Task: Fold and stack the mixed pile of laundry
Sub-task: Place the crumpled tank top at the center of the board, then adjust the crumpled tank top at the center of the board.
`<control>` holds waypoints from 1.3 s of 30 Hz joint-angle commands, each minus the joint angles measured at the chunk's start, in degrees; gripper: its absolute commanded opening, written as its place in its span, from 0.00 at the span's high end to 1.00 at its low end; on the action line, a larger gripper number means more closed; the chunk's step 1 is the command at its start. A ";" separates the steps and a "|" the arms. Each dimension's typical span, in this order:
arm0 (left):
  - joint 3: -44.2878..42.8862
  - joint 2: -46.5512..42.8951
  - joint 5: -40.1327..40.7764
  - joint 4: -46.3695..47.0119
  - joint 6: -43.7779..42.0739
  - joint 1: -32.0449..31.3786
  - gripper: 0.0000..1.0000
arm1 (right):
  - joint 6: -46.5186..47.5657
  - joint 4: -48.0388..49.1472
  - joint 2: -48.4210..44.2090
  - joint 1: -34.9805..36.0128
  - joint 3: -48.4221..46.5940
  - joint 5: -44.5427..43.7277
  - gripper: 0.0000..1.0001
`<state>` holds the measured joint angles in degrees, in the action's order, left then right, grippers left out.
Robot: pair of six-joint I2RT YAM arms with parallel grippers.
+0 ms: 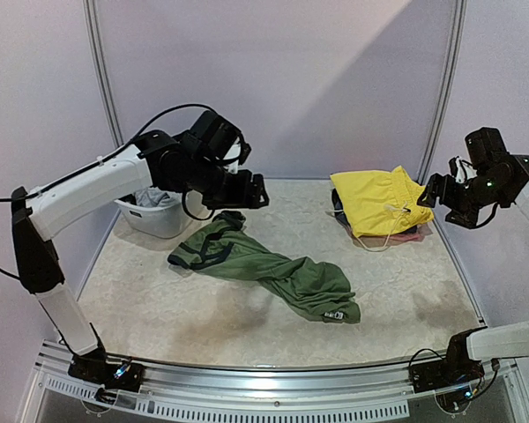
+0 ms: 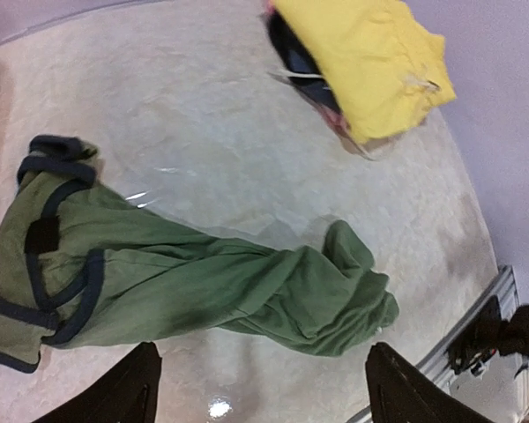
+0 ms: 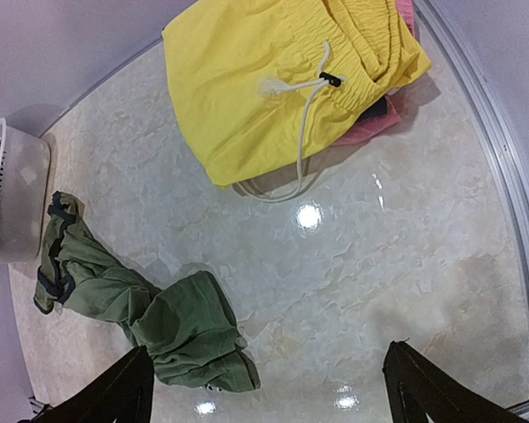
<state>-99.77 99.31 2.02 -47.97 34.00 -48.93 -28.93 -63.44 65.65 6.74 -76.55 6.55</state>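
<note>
One pale, marbled table (image 1: 159, 308) carries everything we see. Both arms hang above it without touching any cloth. The left gripper (image 1: 257, 192) hovers over the far left part of the table, above the collar end of the shirt. In its wrist view we see its fingers (image 2: 128, 392) spread wide with nothing between them. The right gripper (image 1: 432, 189) is raised at the far right edge, just beside the folded stack, and its fingers (image 3: 123, 392) are likewise spread apart and empty.

The olive-green T-shirt (image 1: 273, 273) lies crumpled and twisted near the middle of the table. Its navy-trimmed collar is toward the far left and its bunched hem toward the near right. The yellow garment (image 1: 379, 201) sits folded at the far right, on top of a pink piece (image 3: 370, 128) and a dark piece (image 2: 291, 48) whose edges peek out underneath. At the far left edge stands the white tub (image 1: 154, 220), with grey fabric (image 1: 154, 198) inside. The white drawstring (image 3: 304, 115) trails off the yellow garment's front edge and loops onto the table.
</note>
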 commanded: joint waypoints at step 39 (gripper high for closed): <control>-3.87 30.67 -19.24 -4.69 -21.65 19.31 0.66 | -2.30 0.40 5.07 0.35 -0.87 1.36 0.13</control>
<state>-102.83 127.39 -14.46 -53.95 12.40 -29.61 -31.24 -63.40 69.71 6.74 -75.57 8.16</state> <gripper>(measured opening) 0.406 0.873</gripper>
